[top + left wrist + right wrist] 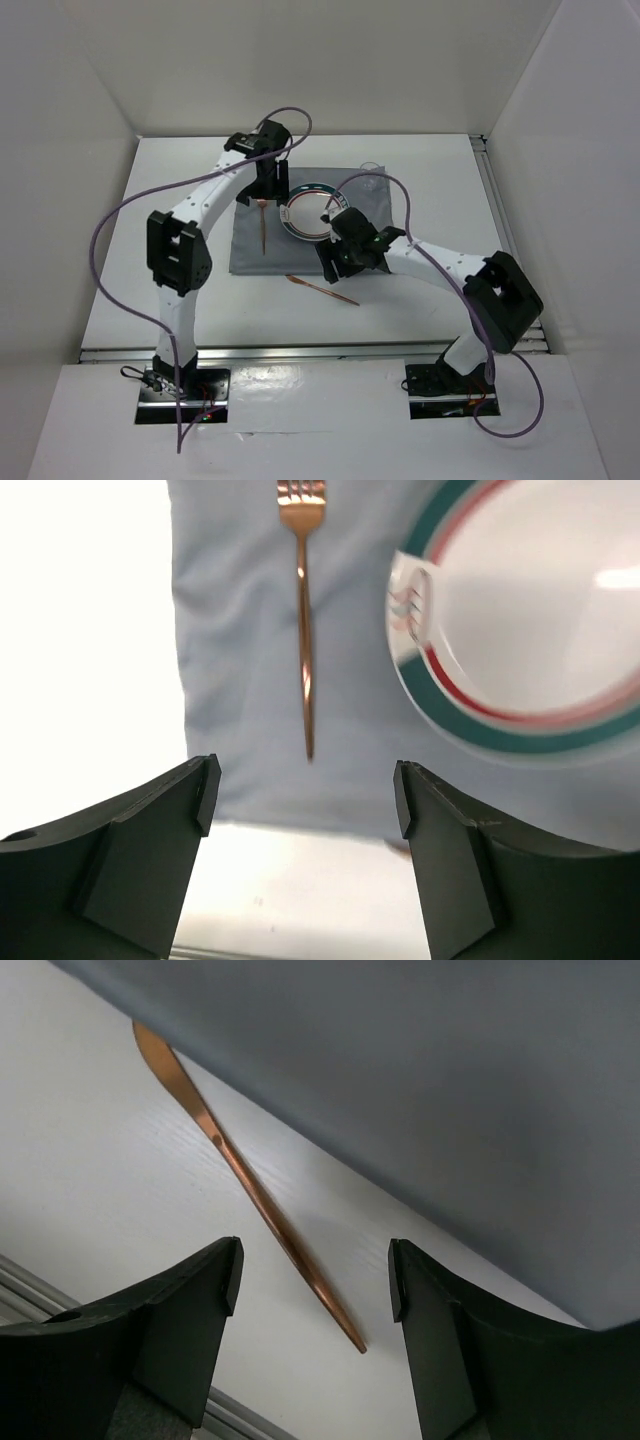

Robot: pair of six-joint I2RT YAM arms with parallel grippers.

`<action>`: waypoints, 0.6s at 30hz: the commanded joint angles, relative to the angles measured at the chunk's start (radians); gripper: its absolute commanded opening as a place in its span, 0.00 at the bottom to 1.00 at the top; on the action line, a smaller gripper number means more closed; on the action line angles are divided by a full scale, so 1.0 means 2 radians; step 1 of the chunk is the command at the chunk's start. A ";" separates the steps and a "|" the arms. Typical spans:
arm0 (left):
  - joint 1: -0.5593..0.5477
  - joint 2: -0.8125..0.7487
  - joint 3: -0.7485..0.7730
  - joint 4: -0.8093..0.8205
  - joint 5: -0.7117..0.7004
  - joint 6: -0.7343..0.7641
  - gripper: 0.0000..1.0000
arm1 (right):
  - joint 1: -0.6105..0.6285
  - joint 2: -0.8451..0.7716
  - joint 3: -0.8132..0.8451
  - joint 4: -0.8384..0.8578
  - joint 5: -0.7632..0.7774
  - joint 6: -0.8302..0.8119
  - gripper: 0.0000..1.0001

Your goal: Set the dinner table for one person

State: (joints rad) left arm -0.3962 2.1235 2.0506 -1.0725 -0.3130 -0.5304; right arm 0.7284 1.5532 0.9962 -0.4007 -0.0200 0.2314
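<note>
Plate white, rim banded teal and red. Fork and knife copper. Cloth grey; worktop white.

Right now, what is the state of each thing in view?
Grey cloth: spread flat.
Plate: flat on the cloth.
Fork: lying on the cloth, not held.
Knife: lying on the table, off the cloth.
Left gripper: open, empty.
Right gripper: open, over the knife.

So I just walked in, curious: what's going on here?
A place is being set. A plate and a fork already lie on the grey cloth, with the open left gripper above the fork. The right gripper, open, hovers over a knife lying on the table beside the cloth.
</note>
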 commanded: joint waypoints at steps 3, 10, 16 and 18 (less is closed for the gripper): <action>-0.027 -0.149 -0.076 -0.012 0.012 -0.035 0.89 | 0.022 0.026 0.007 0.048 -0.037 -0.044 0.71; -0.031 -0.252 -0.166 0.020 0.035 -0.054 0.89 | 0.042 0.056 -0.020 0.072 -0.037 -0.054 0.61; -0.031 -0.273 -0.182 0.015 0.029 -0.054 0.89 | 0.057 0.079 -0.025 0.077 -0.021 -0.054 0.58; -0.031 -0.273 -0.182 0.015 0.029 -0.058 0.89 | 0.061 0.084 -0.029 0.072 -0.012 -0.054 0.54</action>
State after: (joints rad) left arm -0.4614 1.6043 1.6859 -1.0496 -0.2588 -0.6273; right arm 0.8272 1.6974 0.9497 -0.2817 -0.0799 0.1360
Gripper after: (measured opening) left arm 0.885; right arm 0.560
